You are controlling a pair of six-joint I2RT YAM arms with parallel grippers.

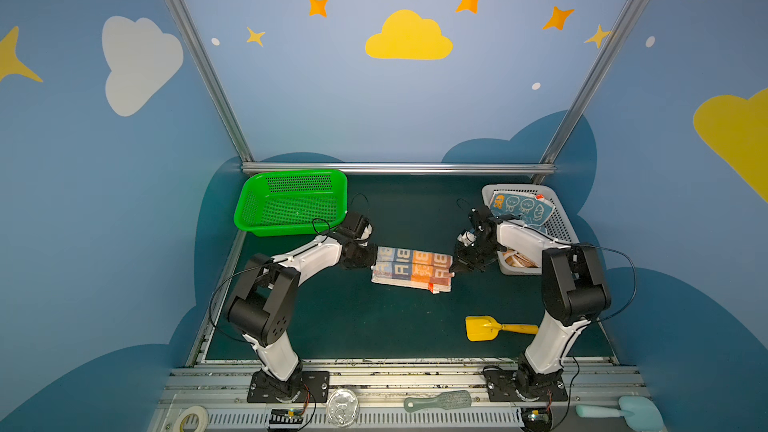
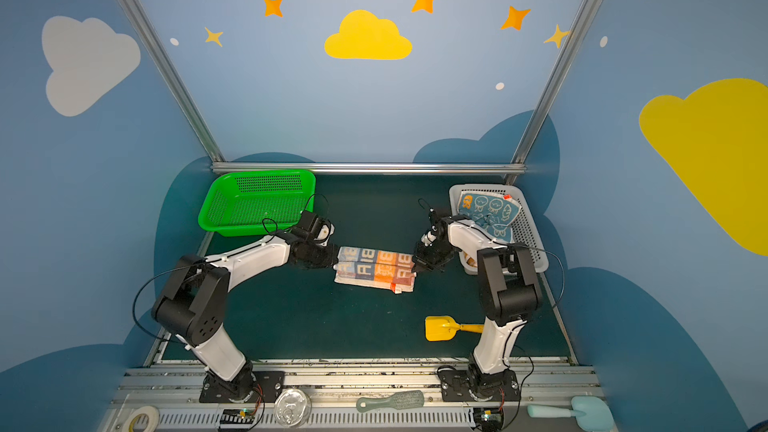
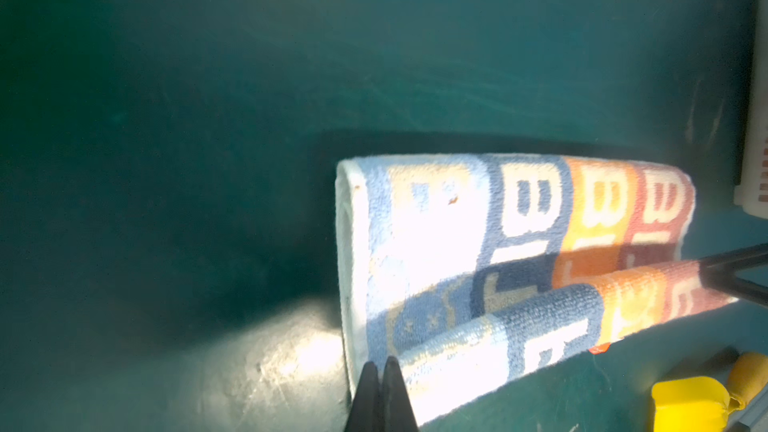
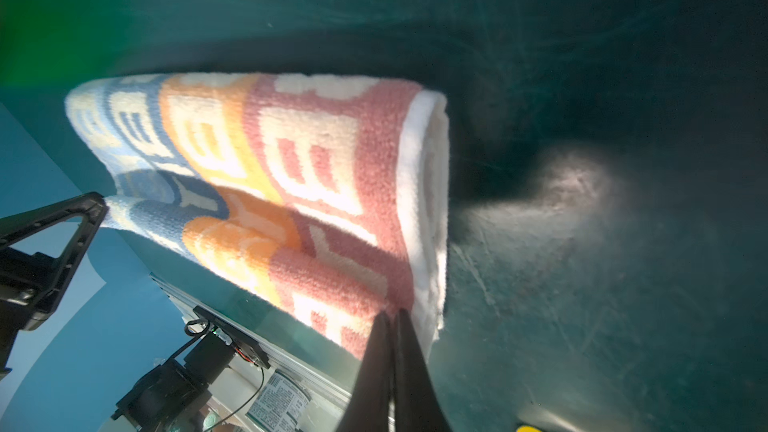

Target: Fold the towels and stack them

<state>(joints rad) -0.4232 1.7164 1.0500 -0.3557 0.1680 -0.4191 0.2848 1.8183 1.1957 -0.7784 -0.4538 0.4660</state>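
Towel (image 1: 411, 270) lay mid-table, its long axis running straight between my arms. The left hand (image 1: 376, 263) was pinched shut on its left end and the right hand (image 1: 452, 271) on its right end, the gripped edge raised over the lower layer. Bare table (image 1: 332, 326) lay toward me, with a scoop (image 1: 482, 328) front-right and the green basket (image 1: 299, 182) and white basket (image 1: 565, 226) well behind.

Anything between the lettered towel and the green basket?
Nothing visible besides the left gripper gripping the blue, orange and pink lettered terry towel; bare mat up to the green perforated plastic basket. The yellow plastic scoop lies off that line.
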